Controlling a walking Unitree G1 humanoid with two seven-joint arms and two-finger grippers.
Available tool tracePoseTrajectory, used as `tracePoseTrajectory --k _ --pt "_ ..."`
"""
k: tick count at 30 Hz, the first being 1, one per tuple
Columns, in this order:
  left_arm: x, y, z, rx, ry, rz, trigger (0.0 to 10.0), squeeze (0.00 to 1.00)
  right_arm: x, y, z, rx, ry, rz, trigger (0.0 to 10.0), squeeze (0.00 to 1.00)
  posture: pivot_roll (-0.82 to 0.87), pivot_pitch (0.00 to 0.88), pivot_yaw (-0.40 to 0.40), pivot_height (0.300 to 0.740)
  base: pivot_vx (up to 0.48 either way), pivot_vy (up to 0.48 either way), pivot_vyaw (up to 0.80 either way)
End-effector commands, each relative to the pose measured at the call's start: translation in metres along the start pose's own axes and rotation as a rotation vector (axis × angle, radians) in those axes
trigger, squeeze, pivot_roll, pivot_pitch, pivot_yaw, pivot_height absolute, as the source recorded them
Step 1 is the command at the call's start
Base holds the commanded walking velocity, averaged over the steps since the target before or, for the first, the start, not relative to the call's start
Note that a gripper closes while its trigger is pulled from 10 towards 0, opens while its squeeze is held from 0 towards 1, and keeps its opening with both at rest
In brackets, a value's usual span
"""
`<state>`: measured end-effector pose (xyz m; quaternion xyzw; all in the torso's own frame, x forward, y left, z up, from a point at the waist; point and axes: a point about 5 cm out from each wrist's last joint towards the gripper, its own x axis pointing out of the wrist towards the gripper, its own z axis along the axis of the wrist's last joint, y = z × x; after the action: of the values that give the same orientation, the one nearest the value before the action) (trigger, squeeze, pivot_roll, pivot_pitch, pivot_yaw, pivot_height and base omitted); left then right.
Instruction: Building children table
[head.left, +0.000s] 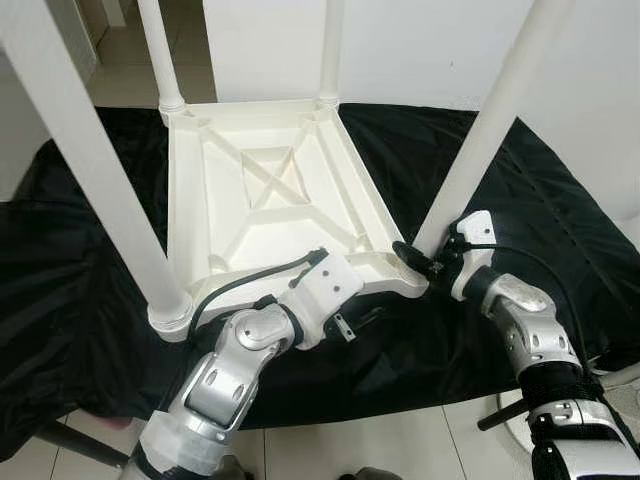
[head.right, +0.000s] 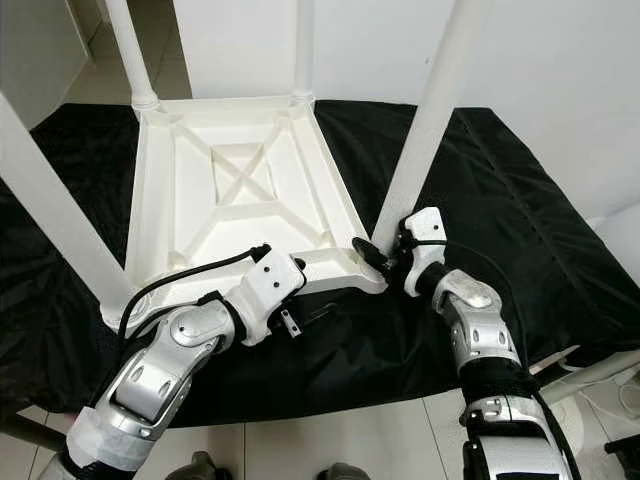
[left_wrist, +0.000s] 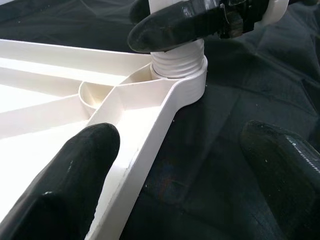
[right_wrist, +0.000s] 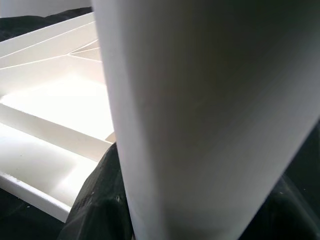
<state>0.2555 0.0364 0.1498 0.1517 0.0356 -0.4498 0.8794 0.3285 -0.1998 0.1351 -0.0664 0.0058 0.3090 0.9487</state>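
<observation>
Where the white plastic tabletop (head.left: 270, 190) lies upside down on the surface draped in black cloth (head.left: 480, 190), four white legs are seen standing upright from its corner sockets. The near right leg (head.left: 495, 120) is grasped at its base by the right gripper (head.left: 425, 262), its black fingers (left_wrist: 175, 27) clenched round the tube just above the threaded socket (left_wrist: 180, 70). The left gripper (left_wrist: 170, 180) is held released at the near edge of the tabletop, one finger (left_wrist: 65, 185) resting over the rim and the other over the cloth. The near left leg (head.left: 90, 170) is seated in its corner.
</observation>
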Motion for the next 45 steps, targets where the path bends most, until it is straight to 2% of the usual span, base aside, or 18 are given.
tracePoseTrajectory --k 1,2,3,5,9,12,15,16,17,21,24,27,33,38,39,40,41,45 --pt "0.0 0.001 0.003 0.003 -0.006 0.03 10.0 0.0 -0.005 -0.002 -0.009 0.002 0.044 -0.004 0.0 0.0 -0.06 0.013 -0.036 0.74 0.0 0.0 0.0" --pt "0.001 0.001 0.004 0.007 -0.011 0.031 10.0 0.0 -0.005 0.002 -0.011 0.021 0.049 0.004 0.0 0.0 -0.06 0.012 -0.035 0.74 0.0 0.0 0.0" --pt "0.002 0.002 0.005 0.008 -0.013 0.032 10.0 0.0 -0.005 0.005 -0.013 0.03 0.048 -0.006 10.0 0.0 -0.06 0.011 -0.035 0.74 0.0 0.0 0.0" --pt "0.003 0.003 0.006 0.008 -0.017 0.039 10.0 0.0 -0.004 0.007 -0.014 0.062 0.036 -0.038 10.0 0.0 -0.06 0.01 -0.032 0.74 0.0 0.0 0.0" --pt "0.003 0.005 0.006 0.008 -0.02 0.063 10.0 0.0 0.004 0.014 -0.014 0.108 0.009 -0.204 10.0 0.0 -0.06 0.001 -0.034 0.74 0.0 0.0 0.0" --pt "0.003 0.005 0.006 0.006 -0.02 0.066 10.0 0.0 0.006 0.017 -0.015 0.125 0.015 -0.243 10.0 0.0 -0.06 0.0 -0.032 0.74 0.0 0.0 0.0" --pt "0.004 0.004 0.006 0.001 -0.018 0.074 10.0 0.0 0.01 0.024 -0.015 0.153 0.012 -0.333 10.0 0.0 -0.07 0.0 -0.032 0.74 0.0 0.0 0.0" --pt "0.005 0.005 0.007 -0.002 -0.019 0.079 10.0 0.0 0.012 0.027 -0.015 0.18 0.008 -0.399 10.0 0.0 -0.07 0.0 -0.032 0.74 0.0 0.0 0.0" --pt "0.005 0.005 0.007 -0.002 -0.019 0.079 10.0 0.0 0.012 0.027 -0.015 0.18 0.008 -0.399 10.0 0.0 -0.07 0.0 -0.032 0.74 0.0 0.0 0.0" --pt "0.008 0.011 0.006 -0.009 -0.025 0.116 10.0 0.0 0.009 0.043 -0.019 0.232 0.04 -0.749 10.0 0.0 -0.08 0.0 -0.043 0.74 0.0 0.0 0.0" --pt "0.009 0.014 0.006 -0.009 -0.027 0.141 10.0 0.0 0.009 0.057 -0.021 0.282 0.044 -0.898 10.0 0.0 -0.08 0.0 -0.048 0.74 0.0 0.0 0.0" --pt "0.011 0.015 0.006 -0.014 -0.029 0.151 10.0 0.0 0.016 0.067 -0.02 0.319 0.046 -0.867 10.0 0.0 -0.09 0.0 -0.049 0.74 0.0 0.0 0.0" --pt "0.012 0.013 0.008 -0.019 -0.039 0.149 10.0 0.0 0.014 0.065 -0.012 0.26 0.019 -0.821 10.0 0.0 -0.1 0.0 -0.047 0.74 0.0 0.0 0.0" --pt "0.013 0.016 0.007 -0.014 -0.04 0.142 10.0 0.0 0.008 0.063 -0.008 0.268 -0.004 -0.814 10.0 0.0 -0.1 0.0 -0.046 0.74 0.0 0.0 0.0" --pt "0.013 0.017 0.007 -0.014 -0.041 0.142 10.0 0.0 0.006 0.062 -0.007 0.259 -0.014 -0.815 10.0 0.61 -0.1 0.0 -0.046 0.74 0.0 0.0 0.0" --pt "0.013 0.017 0.007 -0.012 -0.042 0.141 10.0 0.0 0.005 0.061 -0.006 0.25 -0.023 -0.802 10.0 1.0 -0.1 0.0 -0.046 0.74 0.0 0.0 0.0" --pt "0.013 0.017 0.008 -0.009 -0.044 0.14 10.0 0.0 -0.001 0.056 -0.006 0.235 -0.042 -0.788 10.0 1.0 -0.1 0.0 -0.04 0.74 0.0 0.0 0.0" --pt "0.013 0.017 0.007 -0.008 -0.044 0.139 10.0 0.0 -0.005 0.052 -0.007 0.236 -0.043 -0.769 10.0 1.0 -0.1 0.0 -0.04 0.74 0.0 0.0 0.0"
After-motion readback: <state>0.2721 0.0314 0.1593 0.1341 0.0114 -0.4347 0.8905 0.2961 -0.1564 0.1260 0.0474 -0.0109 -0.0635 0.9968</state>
